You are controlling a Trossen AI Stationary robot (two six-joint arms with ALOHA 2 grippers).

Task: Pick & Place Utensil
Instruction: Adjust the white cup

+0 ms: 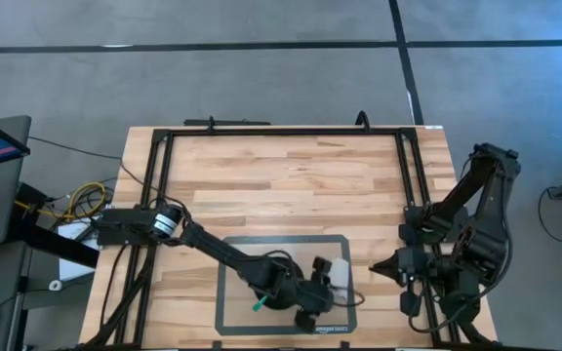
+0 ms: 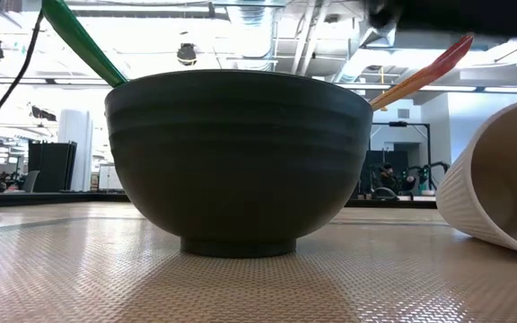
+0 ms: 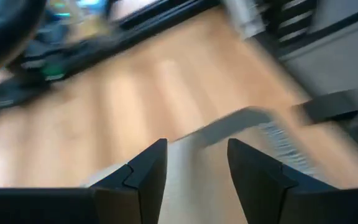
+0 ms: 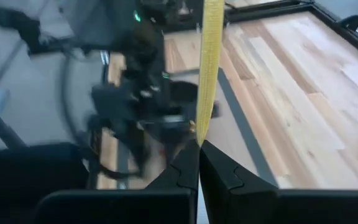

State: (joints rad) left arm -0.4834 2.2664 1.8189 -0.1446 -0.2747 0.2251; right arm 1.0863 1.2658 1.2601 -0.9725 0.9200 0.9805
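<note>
From above, on the mat [image 1: 230, 317] at the near edge of the counter [image 1: 291, 185], the left end effector [image 1: 312, 310] hangs over a dark bowl [image 1: 279, 294], with a green utensil [image 1: 260, 304] poking out past the bowl's left side. A pale cup [image 1: 338, 273] lies just beside it on the right. The right arm waits off the counter's right edge, its end effector [image 1: 379, 269] pointing inward. Trouble I can picture from here: the left arm is crowded low over the bowl, so a careless lift or swing could nudge the bowl or roll the cup.

At counter height, the bowl [image 2: 239, 161] fills the view, standing on the mat. A green handle [image 2: 83, 40] leans out over its left rim and an orange-red handle [image 2: 424, 70] over its right, so both utensils look to be resting inside. The ribbed cup [image 2: 501, 184] lies tipped on its side close by. Both handles lean long over the rim; a brush from the arm above could lever one out or tip the bowl.

Looking past the left arm's fingers [image 3: 148, 171], they stand apart with nothing between them, bare wood and mat beyond. The picture is smeared, so I take the arm to be moving, and speed this close to the bowl is the risk.

Past the right arm's fingers [image 4: 188, 168], they are pressed together on a thin yellow strip [image 4: 210, 62] standing up from them; what it is I cannot tell. If that pinch is shallow, it could slip.
</note>
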